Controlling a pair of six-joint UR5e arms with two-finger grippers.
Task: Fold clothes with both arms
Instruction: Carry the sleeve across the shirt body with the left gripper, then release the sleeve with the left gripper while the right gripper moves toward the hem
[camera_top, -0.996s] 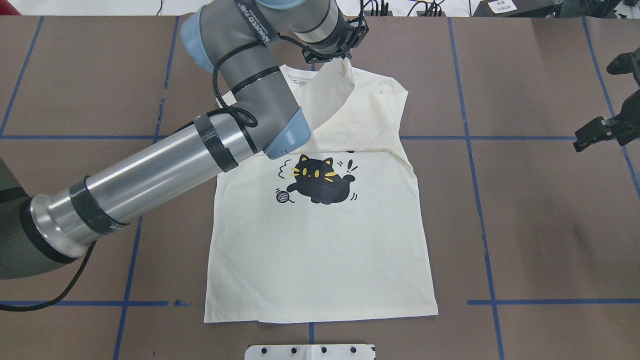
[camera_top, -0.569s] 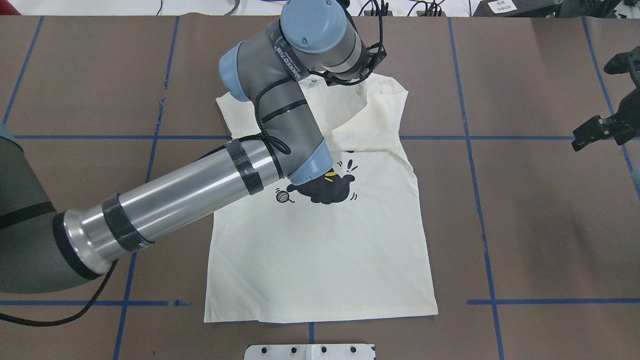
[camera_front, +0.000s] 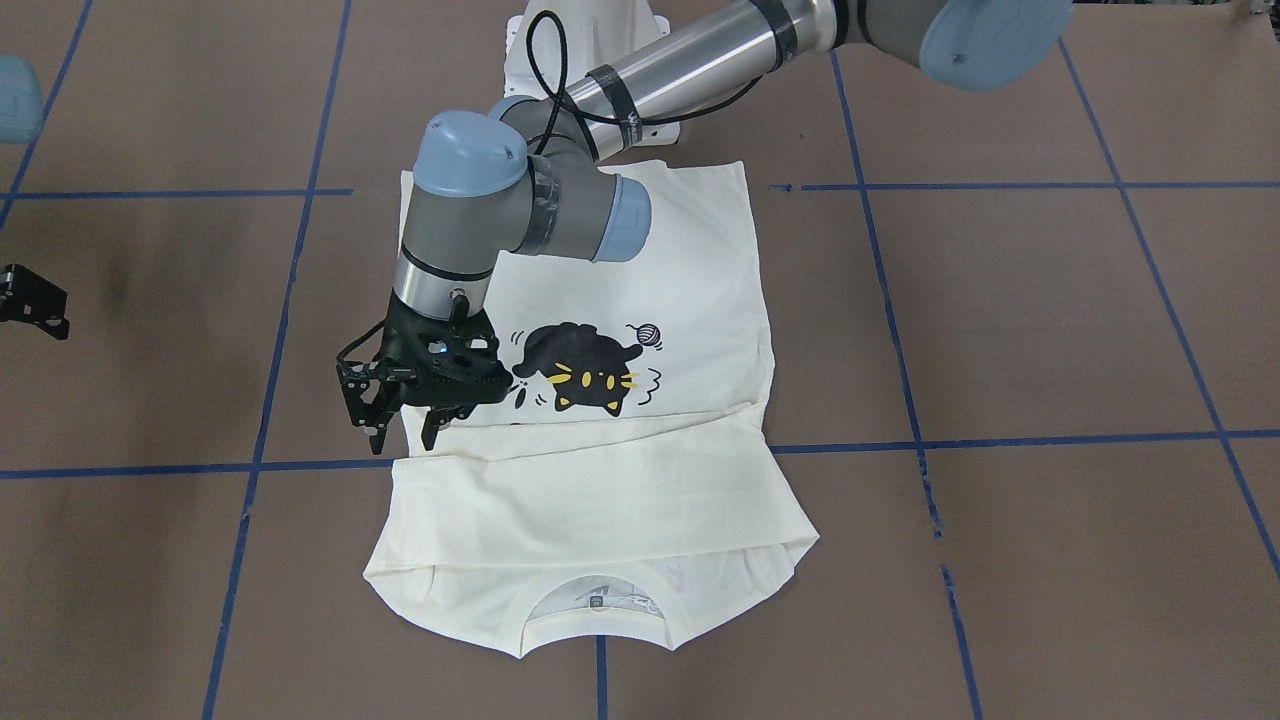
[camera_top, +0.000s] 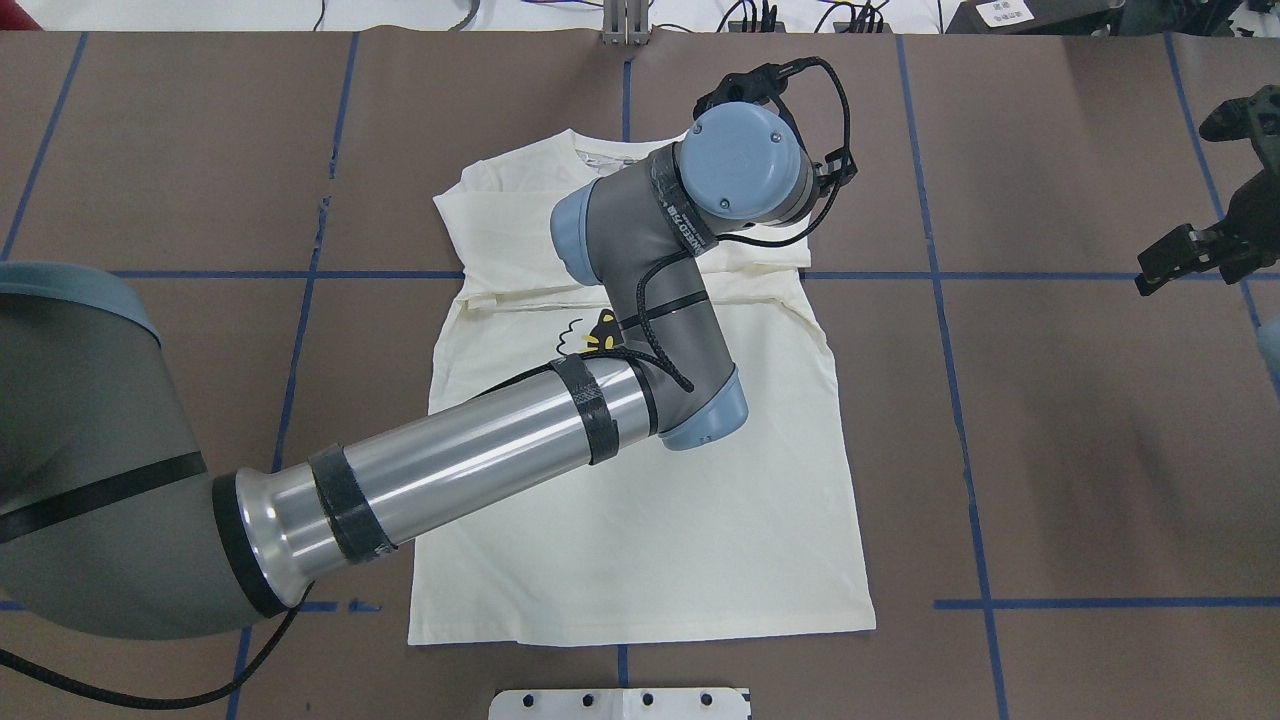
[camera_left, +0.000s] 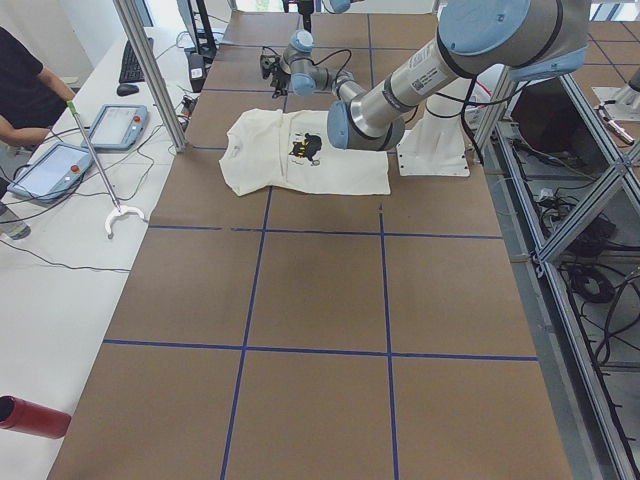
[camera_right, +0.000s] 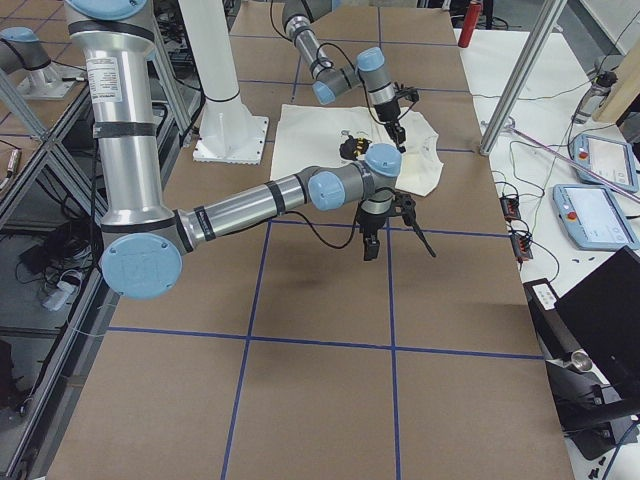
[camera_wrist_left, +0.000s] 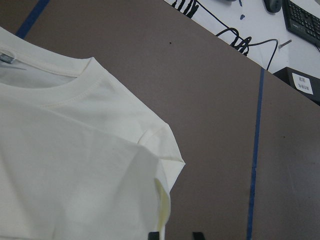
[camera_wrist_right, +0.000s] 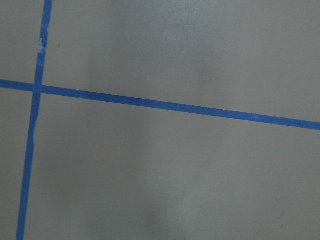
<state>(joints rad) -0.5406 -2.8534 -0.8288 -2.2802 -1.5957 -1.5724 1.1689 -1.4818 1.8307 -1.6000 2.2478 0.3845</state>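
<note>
The shirt (camera_top: 640, 540) lies flat and print up in the middle of the brown surface (camera_top: 1050, 450), with its hem toward the bottom of the overhead view. In the front-facing view the collar (camera_front: 595, 600) is at the bottom. A plain cream band (camera_front: 600, 490) of folded cloth runs across the chest between the collar and the cat (camera_front: 585, 370), and the yarn ball (camera_front: 650, 335) sits just beside the cat. The left arm (camera_top: 450, 470) comes in from the lower left of the overhead view and crosses over the shirt, hiding most of the cat there. The left hand (camera_front: 405, 435) points down over the left end of the band in the front-facing view, its fingers spread with nothing between them. Its wrist view shows both fingertips (camera_wrist_left: 198, 236) apart at the bottom edge, with a sleeve corner just beside one; whether they touch cannot be told. The right hand (camera_right: 397, 245) hangs over bare surface at the right edge of the overhead view, well apart from the shirt, splayed wide and empty. Its wrist view shows only surface and blue tape lines (camera_wrist_right: 150, 102).
</note>
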